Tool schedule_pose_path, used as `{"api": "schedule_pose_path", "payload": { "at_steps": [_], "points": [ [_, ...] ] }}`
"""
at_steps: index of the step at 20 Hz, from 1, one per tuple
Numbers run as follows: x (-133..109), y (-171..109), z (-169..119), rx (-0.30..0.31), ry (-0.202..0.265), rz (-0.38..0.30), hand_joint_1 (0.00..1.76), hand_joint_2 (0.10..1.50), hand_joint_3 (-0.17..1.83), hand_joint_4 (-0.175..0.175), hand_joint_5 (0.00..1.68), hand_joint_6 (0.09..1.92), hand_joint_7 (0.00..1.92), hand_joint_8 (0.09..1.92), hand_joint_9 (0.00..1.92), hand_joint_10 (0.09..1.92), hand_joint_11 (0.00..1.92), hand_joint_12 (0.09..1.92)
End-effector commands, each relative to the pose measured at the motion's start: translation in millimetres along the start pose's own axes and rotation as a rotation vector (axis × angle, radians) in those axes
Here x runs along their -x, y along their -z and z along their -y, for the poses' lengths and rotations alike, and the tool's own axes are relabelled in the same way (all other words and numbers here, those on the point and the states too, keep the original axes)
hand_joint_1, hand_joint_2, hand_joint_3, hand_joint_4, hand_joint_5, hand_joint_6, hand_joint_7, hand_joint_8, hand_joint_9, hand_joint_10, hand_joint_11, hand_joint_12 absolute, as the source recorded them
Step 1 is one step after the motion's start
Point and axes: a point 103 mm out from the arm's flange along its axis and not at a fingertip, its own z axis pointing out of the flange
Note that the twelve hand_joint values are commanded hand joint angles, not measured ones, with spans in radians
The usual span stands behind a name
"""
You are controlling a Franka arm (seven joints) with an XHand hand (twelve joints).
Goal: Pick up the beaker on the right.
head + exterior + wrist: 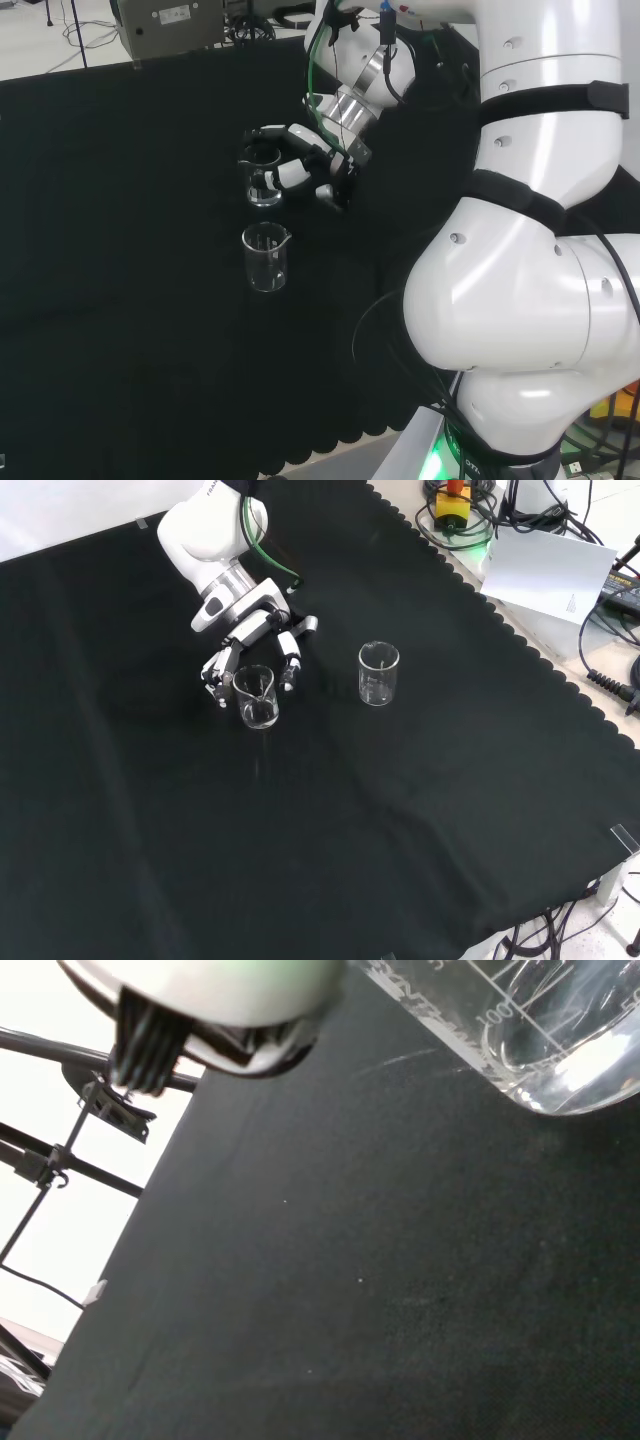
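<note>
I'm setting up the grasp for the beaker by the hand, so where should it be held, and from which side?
Judging by its pose, hold the beaker round its straight glass wall, about mid-height, below the flared rim. It stands upright on the black cloth, and the hand already sits behind it in the front view, fingers either side. Coming from there keeps clear of the other beaker.

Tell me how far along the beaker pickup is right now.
Done: the hand has reached one of the two beakers, and its fingers curl around that beaker. In hand: closing the grasp; whether the base has left the black cloth is unclear. Left: lifting it well clear. The other beaker stands apart, untouched.
</note>
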Motion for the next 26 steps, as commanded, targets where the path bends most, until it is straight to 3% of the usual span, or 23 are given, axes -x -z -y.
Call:
{"api": "schedule_pose_path", "payload": {
  "at_steps": [1,15,26],
  "points": [
    [2,-2,-3,0.006,0.003,-0.037,1.06,0.50,0.72,-0.015,0.48,0.69,0.40,0.64,0.53,0.56,0.10,1.38],
    [4,-12,-8,0.008,0.007,-0.126,1.07,0.50,0.75,-0.011,0.45,0.80,0.40,0.65,0.54,0.56,0.12,1.37],
    [3,-16,-10,0.000,0.013,-0.180,1.08,0.50,0.75,-0.011,0.36,0.74,0.37,0.65,0.55,0.57,0.13,1.38]
  ]
}}
